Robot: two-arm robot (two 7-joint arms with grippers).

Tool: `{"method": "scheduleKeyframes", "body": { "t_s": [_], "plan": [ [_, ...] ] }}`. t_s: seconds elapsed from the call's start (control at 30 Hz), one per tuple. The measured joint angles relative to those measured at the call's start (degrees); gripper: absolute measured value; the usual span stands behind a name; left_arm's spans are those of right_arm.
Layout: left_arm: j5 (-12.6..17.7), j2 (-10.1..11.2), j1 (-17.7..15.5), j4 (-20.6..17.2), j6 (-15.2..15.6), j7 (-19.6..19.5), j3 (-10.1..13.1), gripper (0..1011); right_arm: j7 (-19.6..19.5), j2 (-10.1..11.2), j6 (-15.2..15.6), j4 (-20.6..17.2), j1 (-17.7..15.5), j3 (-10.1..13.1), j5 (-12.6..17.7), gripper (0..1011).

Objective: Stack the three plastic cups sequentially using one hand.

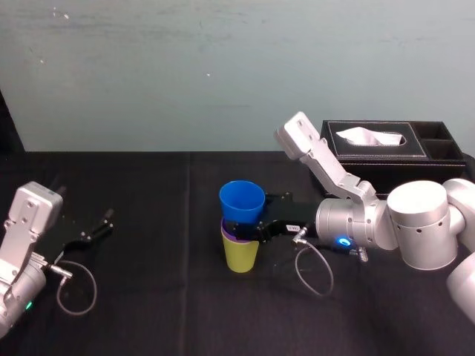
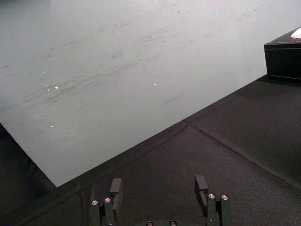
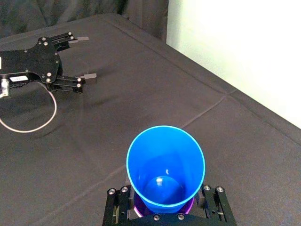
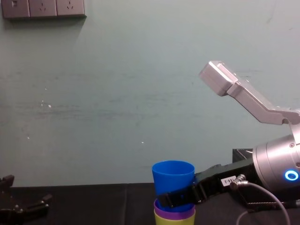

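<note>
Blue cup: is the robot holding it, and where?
Yes: the right gripper clamps the blue cup low on its sides, just above the purple cup. The left gripper is open, holding nothing.

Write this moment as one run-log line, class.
right gripper: shut on blue cup | blue cup: nested in purple cup | purple cup: nested in yellow-green cup | left gripper: open, parked at far left

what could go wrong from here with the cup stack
1. The right gripper clasps the blue cup just above the rim of the purple cup; pulling away before opening could pull everything over.
2. The blue cup stands high in the purple one, so it may settle crooked once released.
The left gripper lies parked at the left.
</note>
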Motion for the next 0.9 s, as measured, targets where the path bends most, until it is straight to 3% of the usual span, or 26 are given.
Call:
{"method": "scheduleKeyframes", "body": {
  "t_s": [0.37, 0.5, 0.53, 0.77, 0.9],
  "plan": [
    [0.00, 0.00, 0.00, 0.00, 0.00, 0.00, 0.00, 1000, 0.05, 0.04, 0.04, -0.03, 0.04, -0.03, 0.02, 707],
    [0.00, 0.00, 0.00, 0.00, 0.00, 0.00, 0.00, 1000, 0.06, 0.05, 0.05, -0.05, 0.06, -0.05, 0.03, 764],
    [0.00, 0.00, 0.00, 0.00, 0.00, 0.00, 0.00, 1000, 0.06, 0.06, 0.05, -0.05, 0.06, -0.05, 0.03, 834],
    [0.00, 0.00, 0.00, 0.00, 0.00, 0.00, 0.00, 1000, 0.07, 0.06, 0.05, -0.08, 0.06, -0.07, 0.04, 991],
    [0.00, 0.00, 0.00, 0.00, 0.00, 0.00, 0.00, 1000, 0.07, 0.06, 0.05, -0.09, 0.06, -0.08, 0.04, 1003]
  ]
}}
